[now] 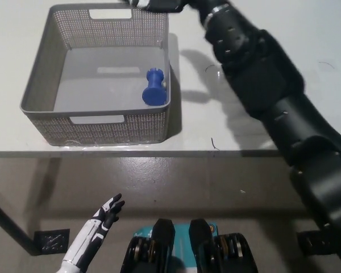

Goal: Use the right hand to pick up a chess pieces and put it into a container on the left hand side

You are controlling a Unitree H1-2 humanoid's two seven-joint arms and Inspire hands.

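A blue chess piece lies on its side inside the grey mesh basket, against the right wall. My black right arm stretches up the right side of the picture, and only the edge of my right hand shows at the top, above the basket's far right corner. It holds nothing that I can see. My white left hand rests low at the lower left, below the table's edge, with its fingers spread apart.
The basket stands on a white table near its front edge. Grey floor shows below the table, with a dark table leg at the far left.
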